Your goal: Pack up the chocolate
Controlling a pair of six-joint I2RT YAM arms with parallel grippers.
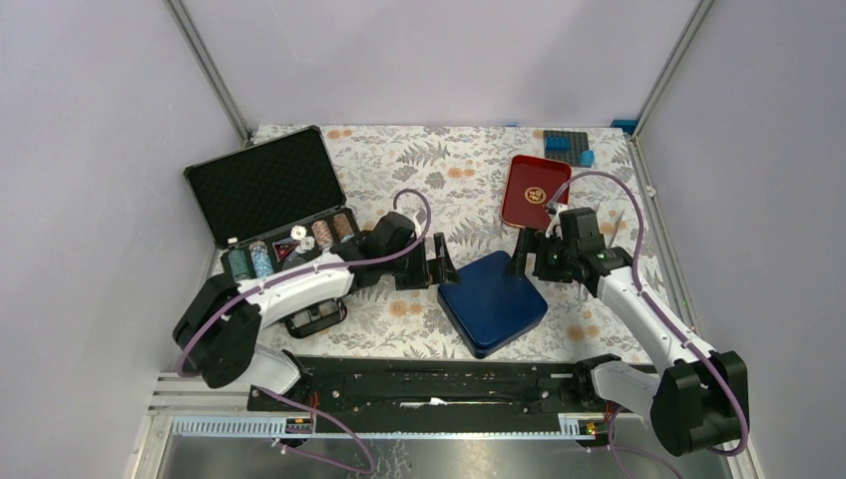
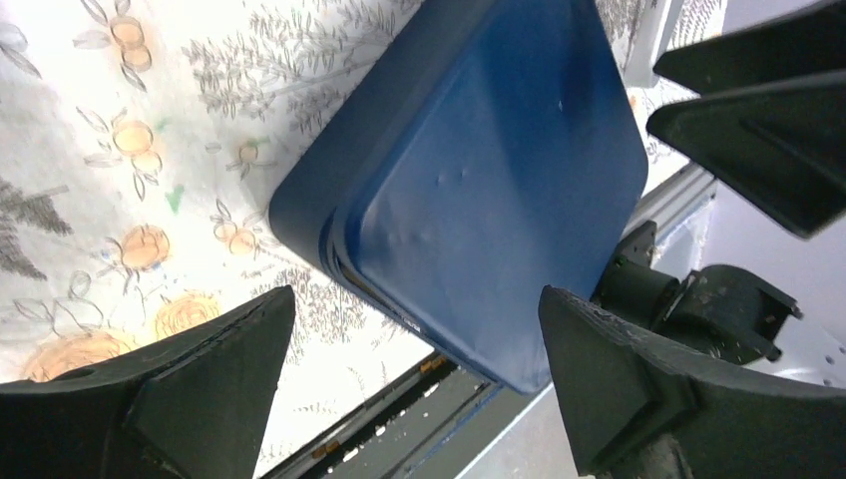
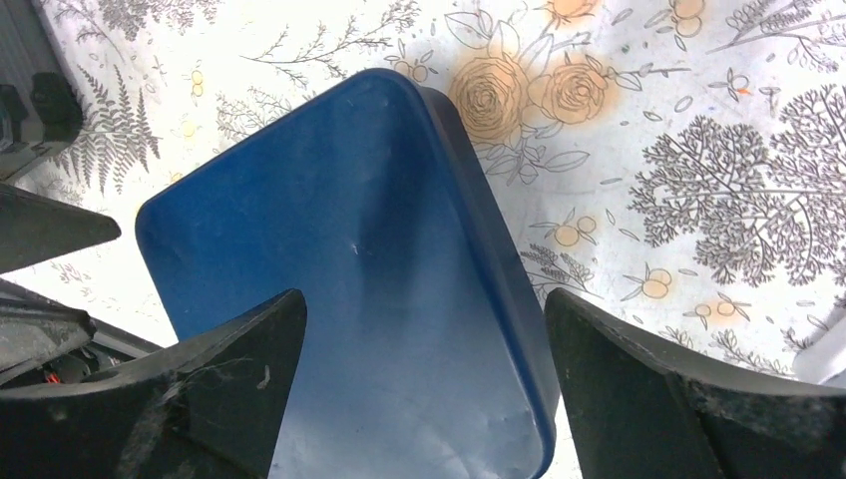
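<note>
A closed dark blue square box (image 1: 492, 302) lies on the flowered cloth between the two arms. It fills the left wrist view (image 2: 489, 200) and the right wrist view (image 3: 349, 269). My left gripper (image 1: 439, 261) is open and empty, hovering at the box's left corner (image 2: 414, 299). My right gripper (image 1: 527, 259) is open and empty over the box's right edge (image 3: 424, 299). Neither gripper touches the box as far as I can see. No chocolate shows in any view; it is hidden or out of view.
An open black foam-lined case (image 1: 274, 195) holding poker chips (image 1: 321, 233) stands at the left. A red tray (image 1: 534, 190) lies behind the right gripper. Blue bricks on a grey plate (image 1: 567, 146) sit at the back right. The metal rail (image 1: 439, 384) runs along the near edge.
</note>
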